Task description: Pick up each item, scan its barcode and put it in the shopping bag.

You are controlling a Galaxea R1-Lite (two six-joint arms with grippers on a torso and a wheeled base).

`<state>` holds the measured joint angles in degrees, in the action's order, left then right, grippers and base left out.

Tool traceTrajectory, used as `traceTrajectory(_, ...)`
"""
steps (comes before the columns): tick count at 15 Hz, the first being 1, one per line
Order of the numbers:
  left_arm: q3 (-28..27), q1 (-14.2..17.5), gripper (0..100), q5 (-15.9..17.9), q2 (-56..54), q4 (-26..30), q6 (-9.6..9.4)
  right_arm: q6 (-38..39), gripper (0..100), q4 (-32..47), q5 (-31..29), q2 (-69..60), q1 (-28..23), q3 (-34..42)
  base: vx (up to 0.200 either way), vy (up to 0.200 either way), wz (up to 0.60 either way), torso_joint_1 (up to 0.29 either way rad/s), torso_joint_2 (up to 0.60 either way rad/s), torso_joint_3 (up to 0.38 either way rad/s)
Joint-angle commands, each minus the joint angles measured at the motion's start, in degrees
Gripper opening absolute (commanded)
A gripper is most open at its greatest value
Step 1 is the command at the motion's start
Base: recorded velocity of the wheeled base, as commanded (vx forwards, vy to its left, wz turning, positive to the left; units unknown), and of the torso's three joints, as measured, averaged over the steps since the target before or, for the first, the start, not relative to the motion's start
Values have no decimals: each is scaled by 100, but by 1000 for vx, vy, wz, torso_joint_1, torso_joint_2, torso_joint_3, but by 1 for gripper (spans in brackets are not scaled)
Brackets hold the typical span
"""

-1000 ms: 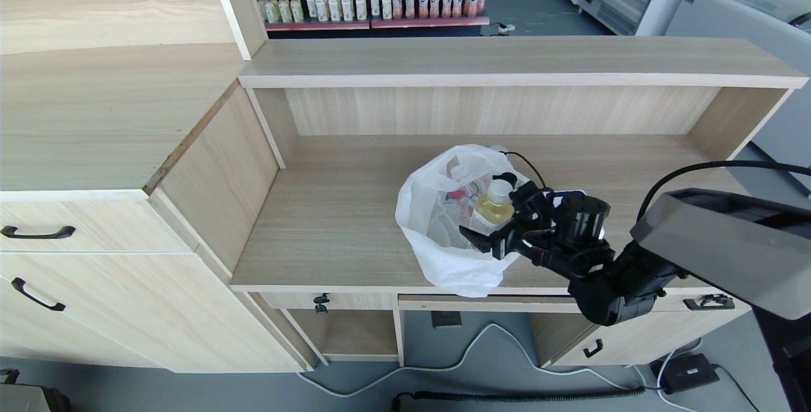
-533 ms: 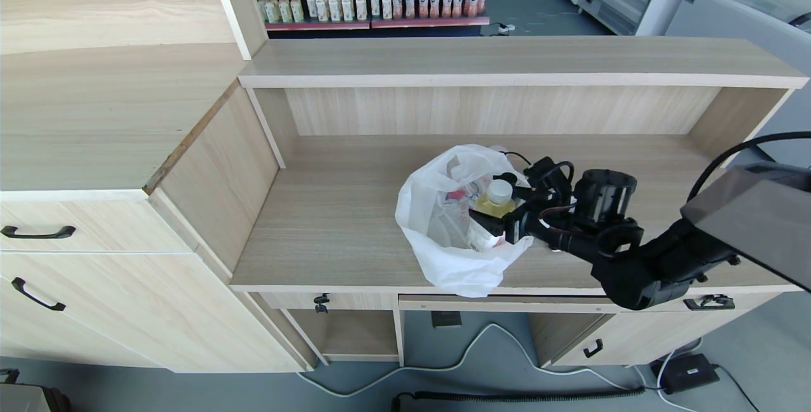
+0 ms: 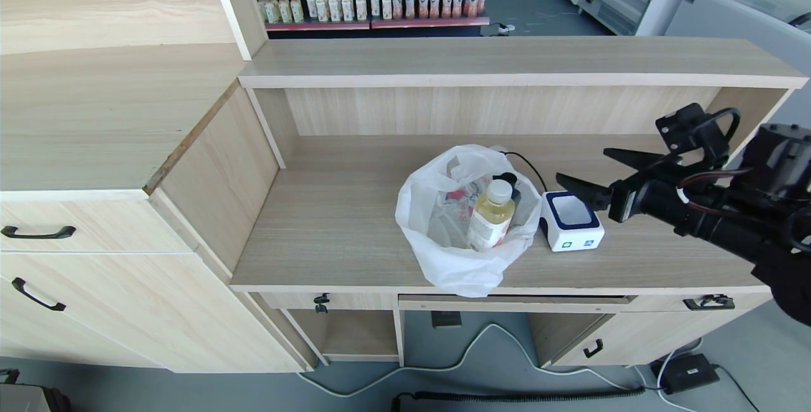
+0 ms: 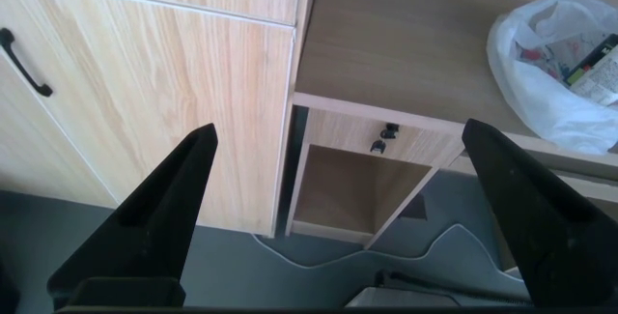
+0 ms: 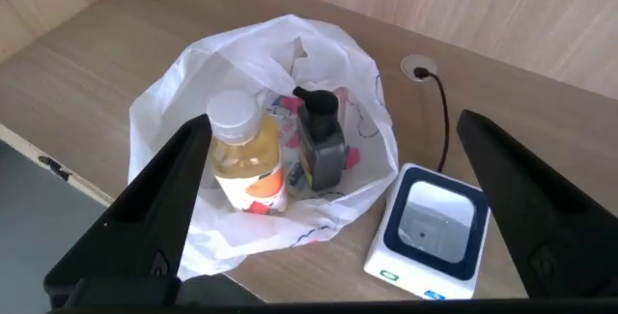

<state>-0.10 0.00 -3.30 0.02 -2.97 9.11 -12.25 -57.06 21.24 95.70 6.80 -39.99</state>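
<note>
Looking at a white shopping bag (image 3: 437, 238) plonked on the wooden table (image 3: 342, 222), roughly centre of the head view, mouth gaping open. Inside, can make out a bottle (image 3: 491, 222) of yellowish drink with a white cap, leaning a bit, and a dark pump bottle (image 3: 510, 185) tucked right beside it, pretty much touching going by the right wrist view. Also some red-and-white printed packaging (image 3: 457, 199) deeper in, too crumpled to identify. Just right of the bag, spotting a small white scanner (image 3: 570, 222) with a dark window on top and a black cable (image 3: 529, 168) trailing toward the back wall.

Over at the right edge of the head view, seeing the right tool (image 3: 581, 165) hovering above the table, up and to the right of the scanner, pointed toward the bag. Spread wide open, gripping nothing.

In the left wrist view, catching the left tool (image 4: 340, 128) up high, aimed at a cabinet door (image 4: 145, 92) with a black handle (image 4: 24, 63) and the open cubby (image 4: 348, 193) under the table edge. Likewise spread wide, nothing held.
</note>
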Motion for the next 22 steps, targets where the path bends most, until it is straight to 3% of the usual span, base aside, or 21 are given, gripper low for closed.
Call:
traceTrajectory(1,1,0,100,-4,-2,-1,3,-146,100,925,3,-1545,-461,386,0,0,0,-80,105,71)
traceTrajectory(5,1,0,100,-4,-2,-1,3,-49,100,995,3,-2240,-628,1019,0,0,0,-51,96,41)
traceTrajectory(7,1,0,100,-4,-2,-1,3,417,100,1013,-172,-2934,-715,1696,0,0,0,0,0,0)
traceTrajectory(9,1,0,100,-4,-2,-1,3,935,100,1769,-1500,-3637,-636,1977,0,0,0,0,0,0)
traceTrajectory(10,1,0,100,-4,-2,-1,3,1199,100,2384,-1807,-4006,-601,2065,0,0,0,0,0,0)
traceTrajectory(12,1,0,100,-4,-2,-1,3,1313,100,2938,-1869,-4753,-663,2583,0,0,0,0,0,0)
traceTrajectory(16,1,0,100,-4,-2,-1,3,1146,100,2955,-1869,-6326,-654,3955,0,0,0,0,0,0)
traceTrajectory(22,1,0,100,-4,-2,-1,3,1102,100,5619,-1886,-9367,-654,3999,0,0,0,0,0,0)
